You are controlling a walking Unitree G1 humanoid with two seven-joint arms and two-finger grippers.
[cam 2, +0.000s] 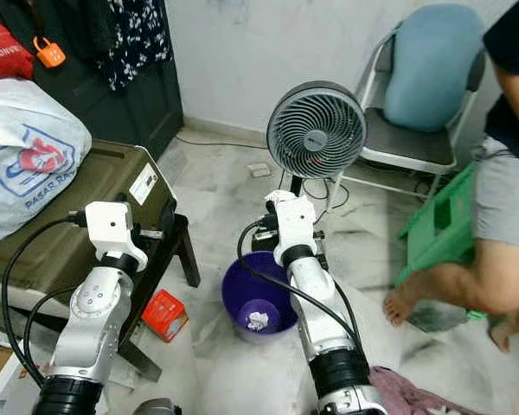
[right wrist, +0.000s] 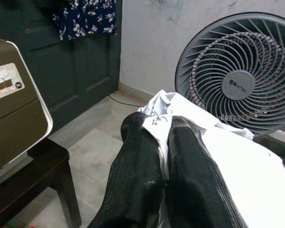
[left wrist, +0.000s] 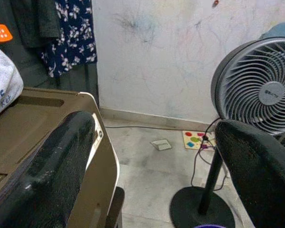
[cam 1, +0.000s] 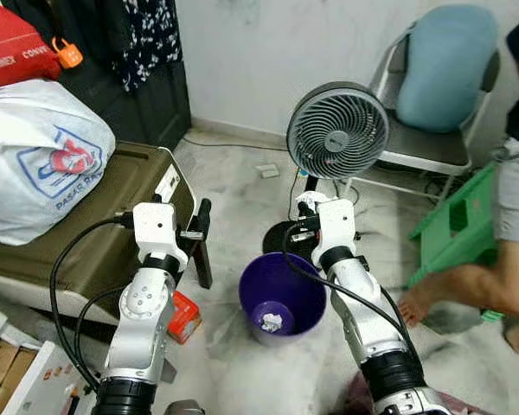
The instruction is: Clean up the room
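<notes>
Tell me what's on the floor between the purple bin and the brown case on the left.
In the left eye view, a small red box lies on the floor between the purple bin and the brown case.

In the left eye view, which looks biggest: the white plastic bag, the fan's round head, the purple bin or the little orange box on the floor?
1. White plastic bag, though it is nearer the camera.
2. Fan head and purple bin: too alike to rank.
3. Orange box, partly hidden by the arm.

A purple bin holds white crumpled paper. At twelve o'clock stands a grey fan. Green stool at three o'clock; olive-brown case at nine o'clock.
</notes>
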